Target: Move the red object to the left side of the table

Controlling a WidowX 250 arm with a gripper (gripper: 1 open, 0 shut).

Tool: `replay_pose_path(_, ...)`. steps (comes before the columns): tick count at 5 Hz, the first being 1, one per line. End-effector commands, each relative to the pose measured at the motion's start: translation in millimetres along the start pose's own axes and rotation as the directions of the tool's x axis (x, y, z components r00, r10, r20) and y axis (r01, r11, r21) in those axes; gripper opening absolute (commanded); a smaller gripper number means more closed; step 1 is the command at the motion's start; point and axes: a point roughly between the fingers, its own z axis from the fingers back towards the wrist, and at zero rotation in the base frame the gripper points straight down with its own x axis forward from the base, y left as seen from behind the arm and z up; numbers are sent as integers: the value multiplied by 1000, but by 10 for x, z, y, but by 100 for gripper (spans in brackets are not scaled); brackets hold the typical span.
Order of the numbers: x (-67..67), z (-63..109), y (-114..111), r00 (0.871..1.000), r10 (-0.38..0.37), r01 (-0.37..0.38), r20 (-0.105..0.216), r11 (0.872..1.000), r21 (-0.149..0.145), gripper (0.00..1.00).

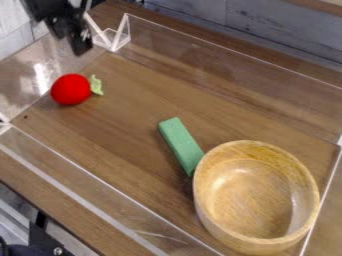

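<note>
The dark gripper fingers (80, 36) stand wide apart, and they hold nothing. Below them, the small round red toy fruit with green leaf tip (71, 88) lies on the brown wood-grain tabletop (134, 105), near the upper left corner in the camera view.

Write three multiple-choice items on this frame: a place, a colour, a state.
1. Where does the bowl stand?
A) beside the block
B) under the gripper
C) on the block

2. What colour is the block?
A) yellow
B) green
C) blue

3. How is the red fruit?
A) in the bowl
B) in the gripper
C) resting on the table

1: A, the block lies right next to the bowl's rim.
2: B, its whole top shows green.
3: C, it sits on the wood, apart from the gripper.
</note>
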Motion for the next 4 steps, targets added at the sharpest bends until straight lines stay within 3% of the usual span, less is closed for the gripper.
replay_pose_path(1,-168,206,-185,999,31,-32,-27,999,-23,100)
replay_pose_path(2,-127,115,-146,999,33,-33,-8,999,-1,0)
replay_pose_path(3,-94,32,-103,999,30,-30,12,999,21,100)
replay_pose_path(4,1,-67,-175,999,27,-28,30,999,40,0)
